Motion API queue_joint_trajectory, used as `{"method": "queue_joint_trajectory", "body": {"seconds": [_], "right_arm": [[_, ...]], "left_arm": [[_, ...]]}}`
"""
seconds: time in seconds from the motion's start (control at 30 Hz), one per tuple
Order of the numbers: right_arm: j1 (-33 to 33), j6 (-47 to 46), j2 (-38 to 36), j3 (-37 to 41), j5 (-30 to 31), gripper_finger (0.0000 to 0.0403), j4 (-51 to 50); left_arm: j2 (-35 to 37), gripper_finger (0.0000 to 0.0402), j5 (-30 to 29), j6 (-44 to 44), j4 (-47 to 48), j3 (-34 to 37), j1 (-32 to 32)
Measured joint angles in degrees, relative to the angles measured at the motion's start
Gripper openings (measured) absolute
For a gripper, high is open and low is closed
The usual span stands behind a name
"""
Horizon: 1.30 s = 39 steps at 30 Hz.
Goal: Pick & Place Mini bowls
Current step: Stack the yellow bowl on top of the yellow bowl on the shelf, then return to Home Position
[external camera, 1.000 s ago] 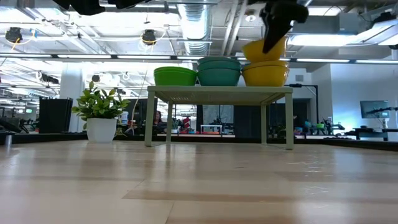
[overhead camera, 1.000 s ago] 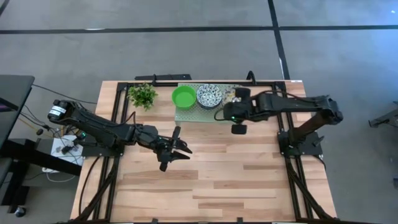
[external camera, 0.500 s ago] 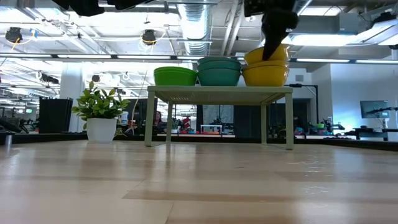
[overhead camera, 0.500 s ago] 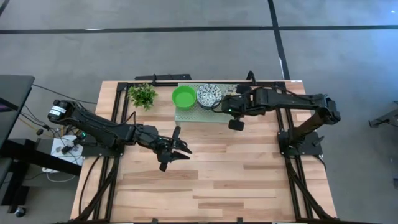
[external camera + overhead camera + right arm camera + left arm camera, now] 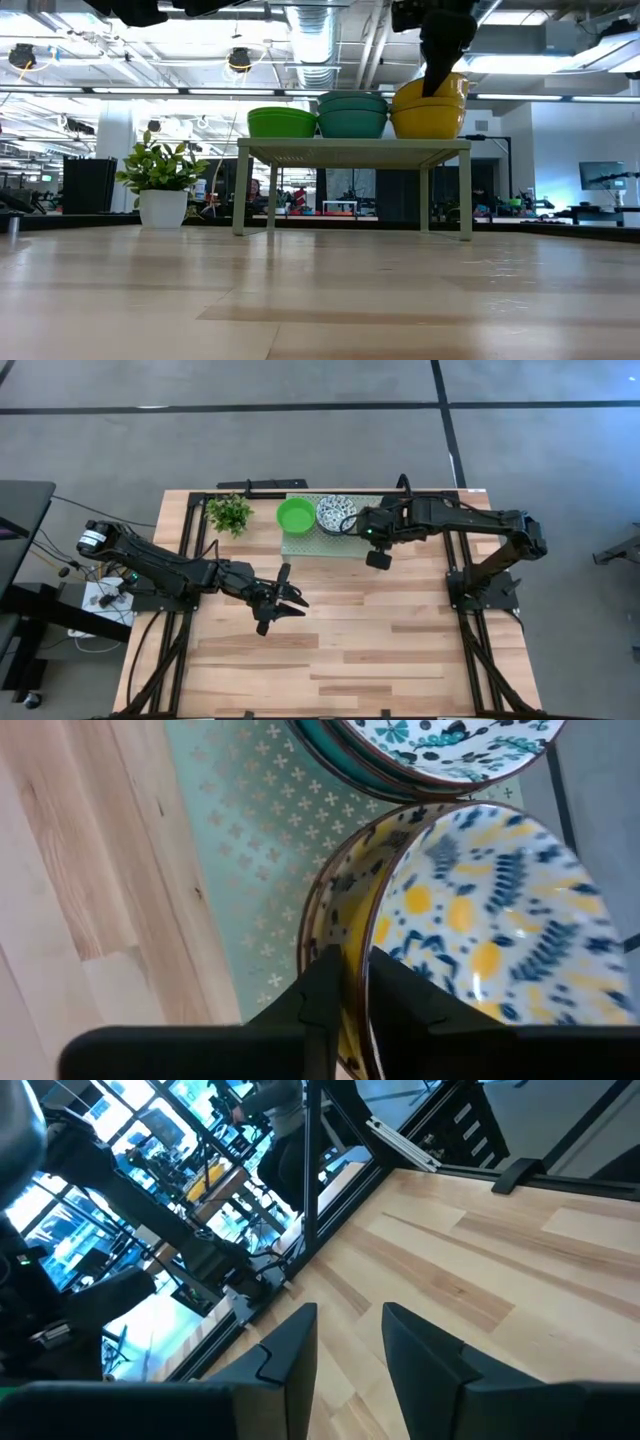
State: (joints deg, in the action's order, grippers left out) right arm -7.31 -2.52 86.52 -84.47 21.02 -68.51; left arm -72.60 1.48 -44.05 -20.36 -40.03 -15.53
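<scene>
On the pale green rack three stacks of mini bowls stand in a row: plain green, white with blue pattern, and yellow-and-blue. My right gripper reaches down at the yellow stack and is shut on its top bowl. In the high view the right arm hides that stack. My left gripper hovers open over the middle left of the table, with nothing between its fingers. My right gripper has the top yellow-and-blue bowl by its rim, one finger inside the bowl and one outside. The fingers come slanting down from above. The bowl sits slightly tilted in the stack below it.
A small potted plant stands left of the rack near the far edge. The wooden tabletop in front of the rack lies bare between the two arms.
My right gripper has moved toward the table's left and slightly down while rolling. The yellow-and-blue bowl, held above the stack and tipped a second ago, has come down onto the other yellow bowls.
</scene>
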Motion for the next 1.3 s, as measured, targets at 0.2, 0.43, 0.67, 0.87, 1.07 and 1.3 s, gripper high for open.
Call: {"method": "queue_joint_trajectory", "body": {"seconds": [0.2,0.43,0.67,0.87,1.07,1.3], "right_arm": [[0.02,0.02,-0.01,0.00,0.01,0.0070,0.02],[0.98,2.01,-0.02,0.00,1.83,0.0079,0.32],[3.40,2.03,-0.48,-2.60,3.63,0.0079,-0.19],[6.23,2.93,-1.88,-8.68,3.54,0.0079,-0.62],[9.97,3.06,-6.88,-10.43,3.13,0.0079,-2.90],[16.14,3.98,-18.02,-6.63,3.11,0.0079,1.24]], "left_arm": [[0.00,0.0117,0.00,0.00,0.01,0.02,0.00],[0.00,0.0117,0.00,0.26,0.17,0.02,0.00],[0.98,0.0117,-4.52,6.55,0.23,0.06,-0.04],[4.73,0.0117,-14.56,10.51,0.20,0.06,0.33],[11.48,0.0117,-27.82,12.08,1.54,0.06,0.33],[23.78,0.0117,-30.07,19.80,9.67,1.45,0.31]]}}
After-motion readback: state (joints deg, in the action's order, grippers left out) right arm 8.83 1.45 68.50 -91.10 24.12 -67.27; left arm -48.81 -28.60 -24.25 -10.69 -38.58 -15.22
